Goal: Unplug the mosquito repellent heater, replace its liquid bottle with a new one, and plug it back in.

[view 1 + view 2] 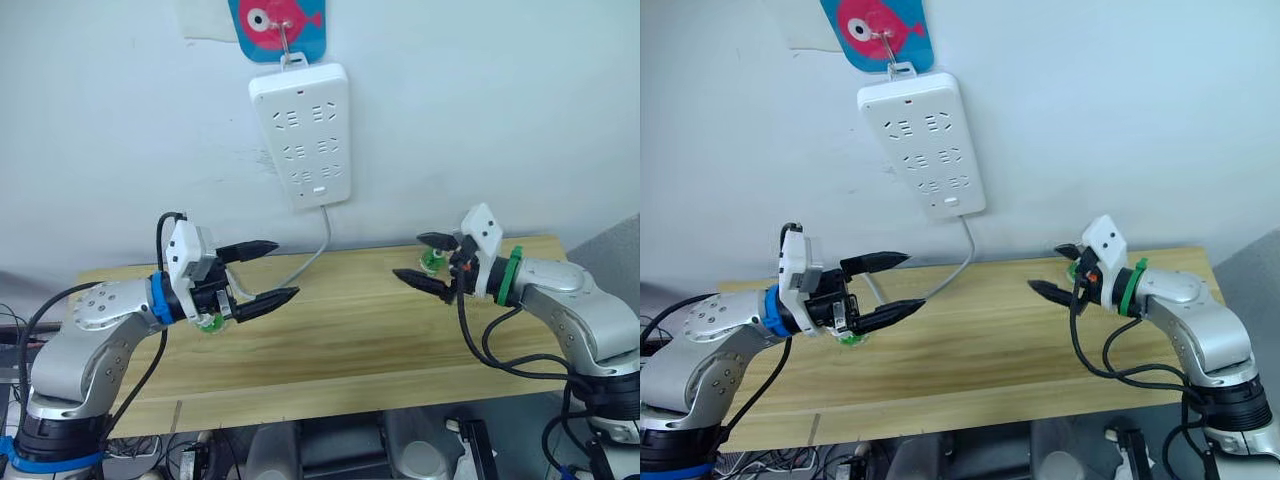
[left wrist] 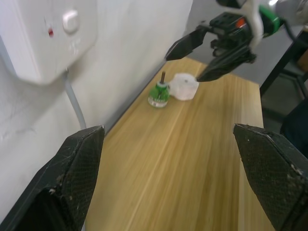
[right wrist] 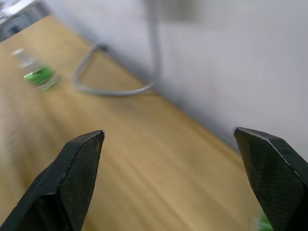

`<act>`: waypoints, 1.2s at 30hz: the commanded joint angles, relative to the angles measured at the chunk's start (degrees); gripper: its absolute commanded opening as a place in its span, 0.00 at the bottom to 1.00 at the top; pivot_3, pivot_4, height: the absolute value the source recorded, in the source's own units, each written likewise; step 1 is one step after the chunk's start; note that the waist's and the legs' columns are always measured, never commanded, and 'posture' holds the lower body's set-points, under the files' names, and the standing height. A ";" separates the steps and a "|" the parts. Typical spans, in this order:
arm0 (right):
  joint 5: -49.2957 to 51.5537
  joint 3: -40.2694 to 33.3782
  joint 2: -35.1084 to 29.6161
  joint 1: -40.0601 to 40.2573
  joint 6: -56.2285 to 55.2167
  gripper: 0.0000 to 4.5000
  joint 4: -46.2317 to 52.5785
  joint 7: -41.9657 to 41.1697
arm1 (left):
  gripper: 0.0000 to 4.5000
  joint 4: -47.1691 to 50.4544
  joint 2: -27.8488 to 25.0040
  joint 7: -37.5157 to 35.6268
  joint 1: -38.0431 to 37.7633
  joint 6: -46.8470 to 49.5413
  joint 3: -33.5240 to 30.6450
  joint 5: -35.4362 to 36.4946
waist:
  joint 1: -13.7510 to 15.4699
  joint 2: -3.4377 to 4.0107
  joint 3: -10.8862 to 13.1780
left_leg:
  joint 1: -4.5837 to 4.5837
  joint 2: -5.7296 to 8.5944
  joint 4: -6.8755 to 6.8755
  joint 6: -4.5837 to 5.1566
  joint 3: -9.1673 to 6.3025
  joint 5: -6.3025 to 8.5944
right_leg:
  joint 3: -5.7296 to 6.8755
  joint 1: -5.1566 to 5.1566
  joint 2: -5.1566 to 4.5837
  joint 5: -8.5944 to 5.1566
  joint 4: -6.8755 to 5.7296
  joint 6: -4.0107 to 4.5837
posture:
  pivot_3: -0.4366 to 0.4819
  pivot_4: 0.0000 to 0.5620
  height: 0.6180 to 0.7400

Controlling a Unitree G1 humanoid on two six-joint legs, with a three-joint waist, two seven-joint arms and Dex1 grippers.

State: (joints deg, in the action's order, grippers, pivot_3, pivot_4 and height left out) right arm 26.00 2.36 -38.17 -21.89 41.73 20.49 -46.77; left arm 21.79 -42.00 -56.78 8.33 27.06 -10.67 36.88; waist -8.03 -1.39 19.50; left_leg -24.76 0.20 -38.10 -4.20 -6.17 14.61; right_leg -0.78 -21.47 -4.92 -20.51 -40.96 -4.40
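The mosquito repellent heater (image 2: 185,86), a small white unit, lies on the wooden table (image 1: 350,345) at the right, unplugged. A green-capped liquid bottle (image 2: 159,93) with a dark wick stands just beside it. My right gripper (image 1: 408,256) hovers open above and in front of these two, holding nothing. Another green liquid bottle (image 1: 210,322) stands on the table at the left, under my left wrist. My left gripper (image 1: 285,268) is open and empty, pointing right over the table.
A white multi-socket power strip (image 1: 300,130) hangs on the wall from a fish-shaped hook (image 1: 280,25), all sockets free. Its grey cable (image 1: 318,245) drops to the table's back edge behind my left gripper.
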 commanded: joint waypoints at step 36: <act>-9.12 10.28 0.44 3.13 -30.19 1.00 -1.04 -16.56 | 1.00 9.24 23.16 8.42 -43.45 -26.01 -21.00 0.25 | 5.36 -0.23 -0.51 | 0.11 -0.01 0.00 0.06 -0.08 0.03 | 0.03 0.20 0.00 0.00 0.10 0.00 | 0.51 0.61 1.00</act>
State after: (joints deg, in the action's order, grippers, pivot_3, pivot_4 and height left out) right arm 16.84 13.07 -37.66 -19.31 12.27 17.30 -63.57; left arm 32.56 -19.67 -46.69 -33.57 5.11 -29.78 38.06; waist -2.67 -1.61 19.00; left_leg -24.65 0.19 -38.10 -4.01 -6.24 14.72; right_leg -0.75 -21.27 -4.92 -20.51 -40.85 -4.39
